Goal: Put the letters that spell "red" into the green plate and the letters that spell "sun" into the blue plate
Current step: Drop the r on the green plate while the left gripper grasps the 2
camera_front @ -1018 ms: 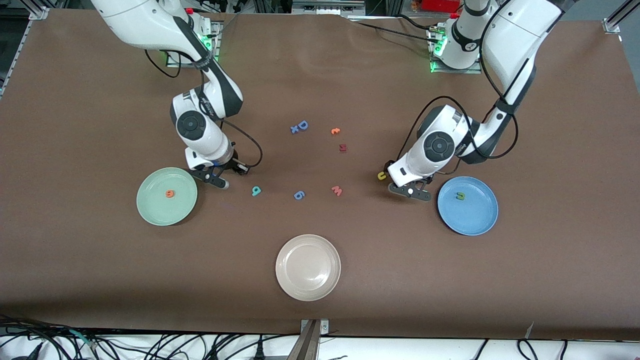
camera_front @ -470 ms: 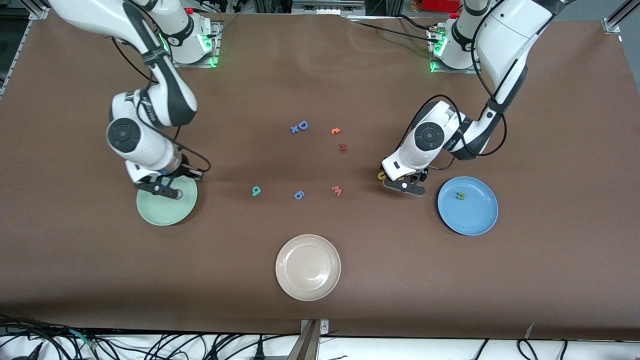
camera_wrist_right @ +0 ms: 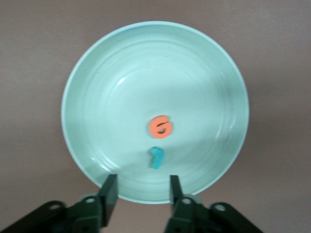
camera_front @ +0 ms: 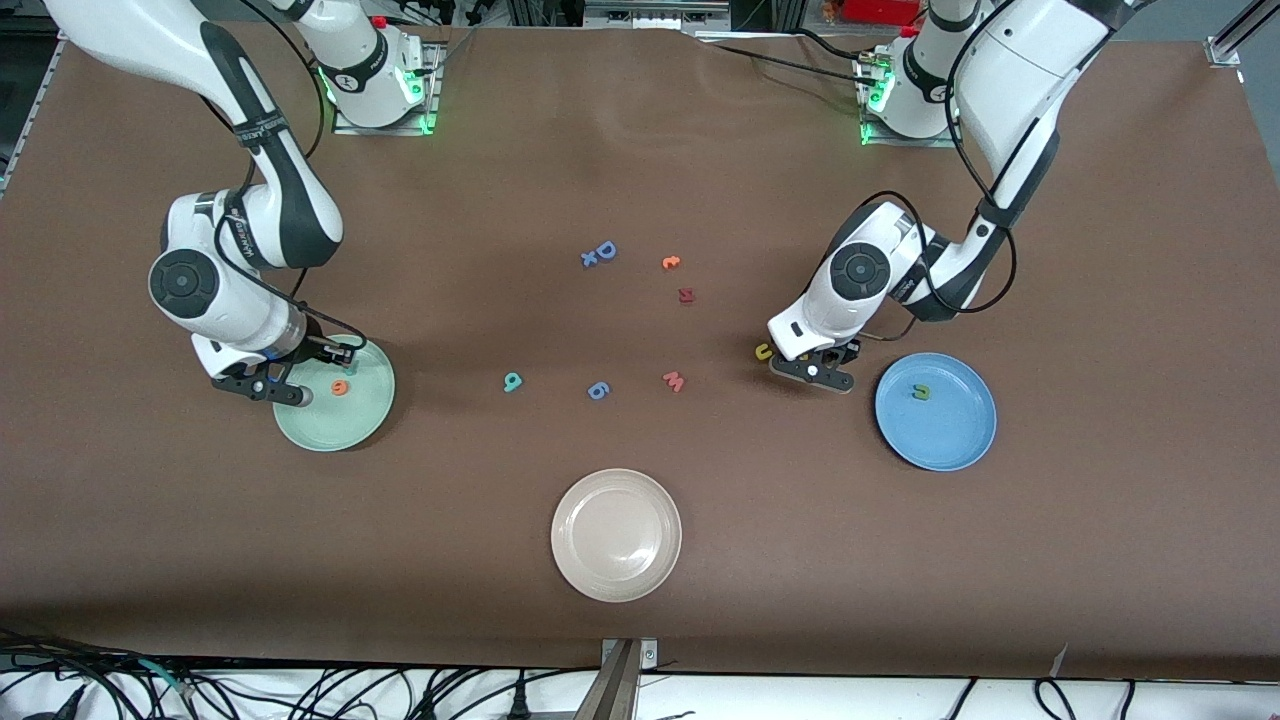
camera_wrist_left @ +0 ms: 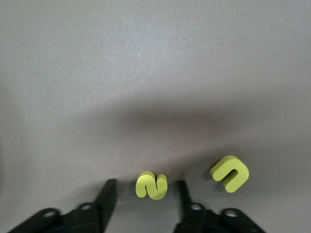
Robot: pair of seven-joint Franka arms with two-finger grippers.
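Front view: a brown table is shown with two white arms reaching down at either end. The right gripper (camera_front: 262, 389) is held over the rim of the green plate (camera_front: 365, 420), toward the right arm's end of the table. Its fingers are seen parted in the right wrist view, with nothing between them. Inside the green plate, the orange "e" (camera_wrist_right: 161, 126) lies near the middle, and the teal "r" (camera_wrist_right: 156, 158) is seen just beside it, apart from the fingers.

The left gripper (camera_front: 815, 372) is set low at the table beside the blue plate (camera_front: 960, 435), toward the left arm's end. In the left wrist view, the yellow "s" (camera_wrist_left: 151, 185) is seen between the parted fingers (camera_wrist_left: 108, 196); no contact with either finger is visible. The yellow "u" (camera_wrist_left: 230, 173) lies on the table near it, outside the fingers. The dark green "n" (camera_front: 920, 392) rests in the blue plate.

The teal "d" (camera_front: 512, 381) lies on the bare table between the two plates, with a blue looped letter (camera_front: 598, 390) and a pink "w" (camera_front: 674, 381) in a row beside it. Farther from the front camera, a blue "D" (camera_front: 605, 250), an orange "c" (camera_front: 671, 263) and a dark red letter (camera_front: 686, 295) are scattered. An off-white plate (camera_front: 616, 535) sits nearest the front camera.
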